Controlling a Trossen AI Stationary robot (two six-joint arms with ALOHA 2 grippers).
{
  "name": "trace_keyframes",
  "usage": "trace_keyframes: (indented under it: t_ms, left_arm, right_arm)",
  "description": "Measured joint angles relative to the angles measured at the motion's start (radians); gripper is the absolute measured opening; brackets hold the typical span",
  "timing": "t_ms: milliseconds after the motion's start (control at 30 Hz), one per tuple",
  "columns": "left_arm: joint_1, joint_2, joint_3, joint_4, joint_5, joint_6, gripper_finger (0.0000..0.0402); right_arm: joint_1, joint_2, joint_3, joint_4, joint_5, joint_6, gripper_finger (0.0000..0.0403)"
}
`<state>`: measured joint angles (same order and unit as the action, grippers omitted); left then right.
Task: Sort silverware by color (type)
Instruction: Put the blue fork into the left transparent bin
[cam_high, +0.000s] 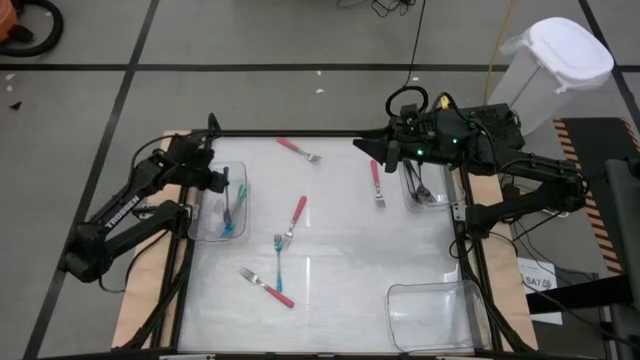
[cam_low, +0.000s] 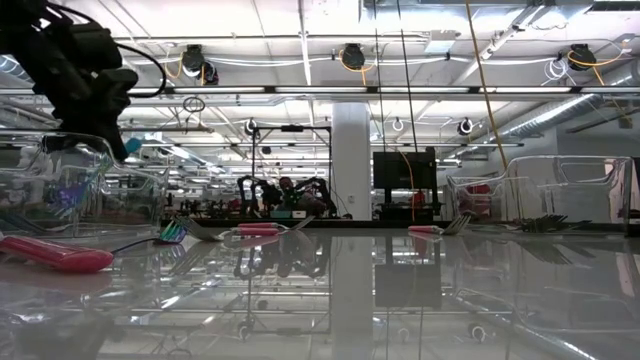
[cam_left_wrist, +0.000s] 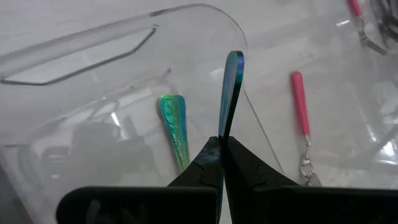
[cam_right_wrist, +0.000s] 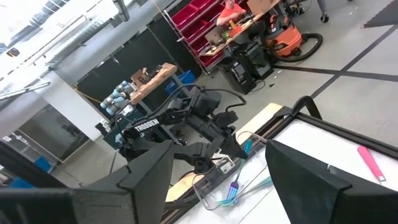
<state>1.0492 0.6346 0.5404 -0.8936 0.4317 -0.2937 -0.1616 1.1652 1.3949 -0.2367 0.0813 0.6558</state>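
Left arm: its jaws (cam_left_wrist: 222, 149) are pinching a blue fork (cam_left_wrist: 231, 87) by one end, hanging over the clear bin (cam_high: 205, 225) at the left edge of the worktop (cam_high: 330, 250).
Held fork: it is standing almost straight up and down, with its blue handle up at the jaws and its tines hanging down toward the bin floor.
Right arm: it is waiting at the far right of the worktop, and its jaws (cam_right_wrist: 217, 186) are spread wide with nothing between them.
Done: a few blue forks (cam_high: 232, 208) are already lying in the left bin, running from the far end toward the near end. Some dark forks (cam_high: 425, 190) are sitting in the small bin (cam_high: 412, 200) under the right arm.
Left to do: five forks are still lying loose on the worktop.
Pink forks: one (cam_high: 298, 149) is lying near the far edge, one (cam_high: 377, 183) just beside the right bin, one (cam_high: 294, 220) in the middle, and one (cam_high: 268, 287) nearer the front. They are all pointing different ways.
Last blue fork: it (cam_high: 278, 262) is lying in the middle, running far to near.
Front bin: the big clear bin (cam_high: 400, 318) at the near right is looking like it has no forks in it.
How far along: I think the job is about half done.
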Motion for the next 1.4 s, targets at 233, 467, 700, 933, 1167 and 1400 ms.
trace_keyframes:
  t_ms: [233,467,700,933,1167,1400]
  left_arm:
    - [-0.046,0.000,0.000,0.007,-0.044,-0.016,0.0003]
    - [-0.113,0.000,0.000,0.007,-0.067,-0.054,0.0003]
    - [-0.162,0.000,-0.013,0.013,-0.122,-0.110,0.0003]
    - [-0.177,0.000,-0.049,0.026,-0.168,-0.190,0.0003]
    - [-0.178,0.000,-0.049,0.024,-0.197,-0.209,0.0012]
    - [-0.178,0.000,-0.049,0.017,-0.201,-0.224,0.0043]
  right_arm:
    - [-0.006,0.000,0.000,0.000,0.003,-0.021,0.0251]
    - [-0.022,0.000,0.000,0.000,0.004,-0.040,0.0251]
    - [-0.023,0.000,0.000,0.000,0.005,-0.040,0.0251]
    - [-0.023,0.000,0.000,0.000,0.004,-0.035,0.0251]
    - [-0.022,0.000,0.000,0.000,0.002,-0.020,0.0251]
    - [-0.022,0.000,0.000,0.000,0.001,-0.013,0.0251]
